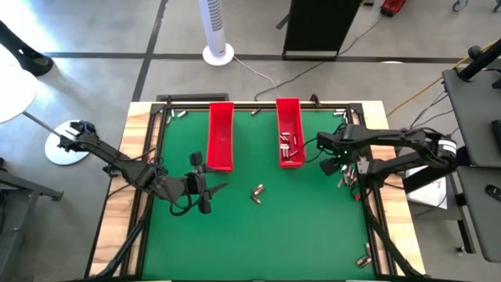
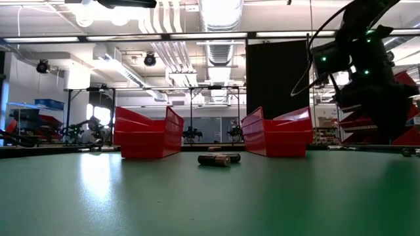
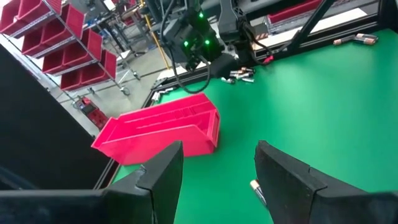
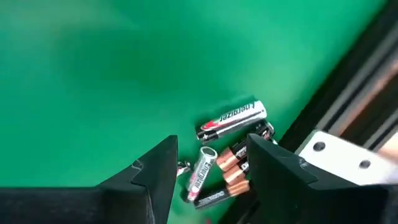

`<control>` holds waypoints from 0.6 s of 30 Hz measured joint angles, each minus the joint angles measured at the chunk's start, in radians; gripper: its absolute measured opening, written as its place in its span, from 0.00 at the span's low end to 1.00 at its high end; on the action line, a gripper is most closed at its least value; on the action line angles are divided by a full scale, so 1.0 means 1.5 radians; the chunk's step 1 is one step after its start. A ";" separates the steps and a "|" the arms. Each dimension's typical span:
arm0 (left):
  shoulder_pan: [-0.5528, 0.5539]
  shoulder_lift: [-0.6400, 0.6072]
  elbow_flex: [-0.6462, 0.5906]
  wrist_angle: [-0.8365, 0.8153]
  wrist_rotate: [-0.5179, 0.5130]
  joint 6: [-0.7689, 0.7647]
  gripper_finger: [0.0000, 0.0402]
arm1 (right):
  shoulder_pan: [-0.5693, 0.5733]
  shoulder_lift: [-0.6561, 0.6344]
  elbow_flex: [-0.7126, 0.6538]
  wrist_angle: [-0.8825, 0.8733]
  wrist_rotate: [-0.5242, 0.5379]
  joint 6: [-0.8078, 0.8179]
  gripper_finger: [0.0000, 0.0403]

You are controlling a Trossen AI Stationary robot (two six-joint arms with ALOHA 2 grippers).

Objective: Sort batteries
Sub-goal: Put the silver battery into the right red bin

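Two batteries [image 1: 257, 192] lie side by side mid-table, also in the low view [image 2: 220, 158]. A small heap of batteries [image 4: 217, 165] lies by the table's right rail [image 1: 345, 178]. My right gripper [image 4: 208, 168] is open above this heap, one finger on either side of it, near the right red tray [image 1: 290, 131], which holds several batteries. My left gripper [image 1: 202, 185] is open well above the table, in front of the left red tray [image 1: 221, 135]. One battery [image 3: 255, 186] shows by its finger in the left wrist view.
More batteries lie along the far edge [image 1: 178, 115] and at the near right corner [image 1: 364, 258]. A black frame rail [image 1: 374, 211] borders the green mat. Open mat lies between the trays and the near edge. Shelving and a fan stand beyond the table.
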 joint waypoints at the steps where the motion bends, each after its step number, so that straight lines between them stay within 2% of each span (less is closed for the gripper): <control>1: 0.000 0.000 0.000 0.000 0.000 0.000 0.45 | 0.000 0.004 0.000 0.001 -0.002 -0.031 0.44; 6: 0.000 0.000 0.000 0.001 0.000 0.000 0.45 | -0.010 0.035 -0.007 -0.005 -0.022 -0.107 0.45; 14: 0.000 0.000 0.000 0.003 0.000 -0.005 0.45 | -0.066 0.085 -0.009 -0.004 -0.016 -0.187 0.65; 18: 0.000 0.000 0.000 0.003 0.000 -0.006 0.45 | -0.095 0.103 -0.009 0.001 -0.022 -0.199 0.71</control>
